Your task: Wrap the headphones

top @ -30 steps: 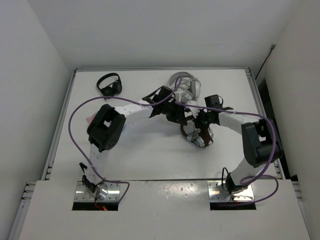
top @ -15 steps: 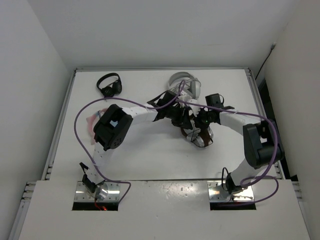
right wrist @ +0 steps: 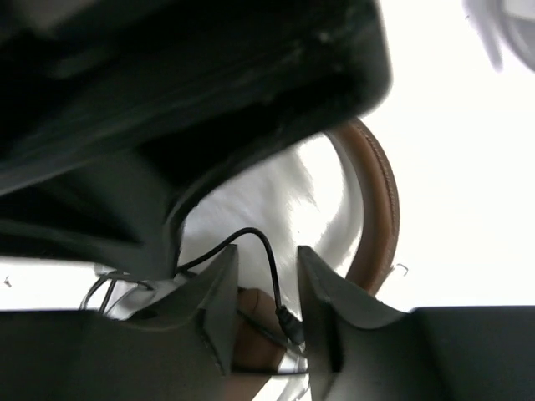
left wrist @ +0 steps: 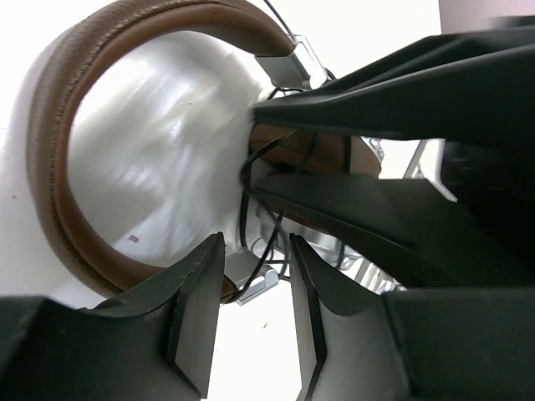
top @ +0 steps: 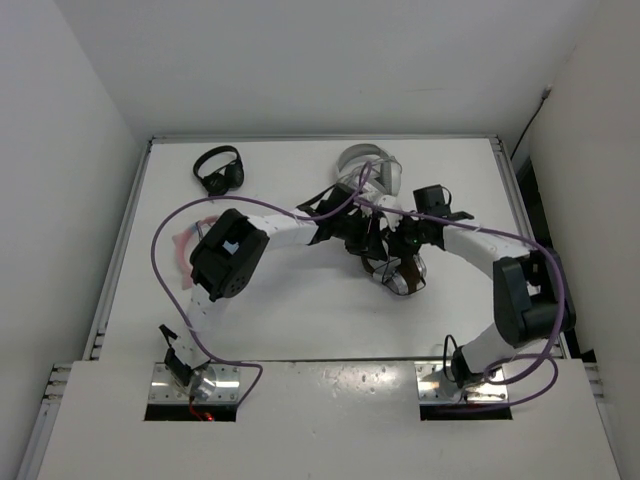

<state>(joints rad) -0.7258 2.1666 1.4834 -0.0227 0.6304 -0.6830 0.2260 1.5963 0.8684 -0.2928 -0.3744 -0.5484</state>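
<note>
The headphones lie on the table right of centre, with their brown headband and a thin black cable bunched at the earcups. My left gripper hovers just over them, jaws open and empty, with the cable just beyond the tips. My right gripper faces it from the right, also open. The cable's plug end lies loosely between the right jaws. The headband also shows in the right wrist view. Both grippers hide most of the headband from above.
Larger white-grey headphones sit at the back, just behind both grippers. Small black headphones lie at the back left. A pinkish item shows beside the left arm's elbow. Raised rails run along the table's left and right edges.
The left arm has moved slightly right, bringing its gripper further over the brown headphones beside the right gripper. The right arm's elbow has shifted slightly. The headphones stay put.
</note>
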